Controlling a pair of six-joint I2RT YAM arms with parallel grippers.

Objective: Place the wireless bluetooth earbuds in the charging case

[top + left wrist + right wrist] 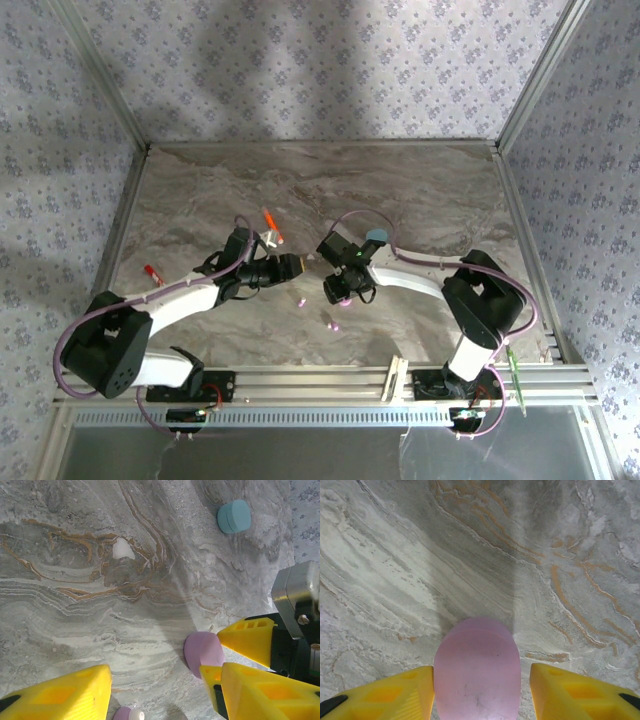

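Note:
A closed pink oval charging case [477,670] stands on the marble between the fingers of my right gripper [480,697]. That gripper is open: the left finger touches the case and a gap shows at the right finger. In the left wrist view the same pink case [201,650] sits between the right gripper's yellow fingertips [246,637]. My left gripper [160,700] is open and holds nothing, with a pink earbud [127,714] on the table between its fingers. From above, two pink earbuds [302,301] [335,325] lie near the left gripper [298,265] and the right gripper [339,292].
A closed cyan oval case [234,516] [377,236] lies beyond the right arm. An orange stick [272,226] lies behind the left gripper and a small red item [152,272] at the left. A small pale spot [122,549] shows on the marble.

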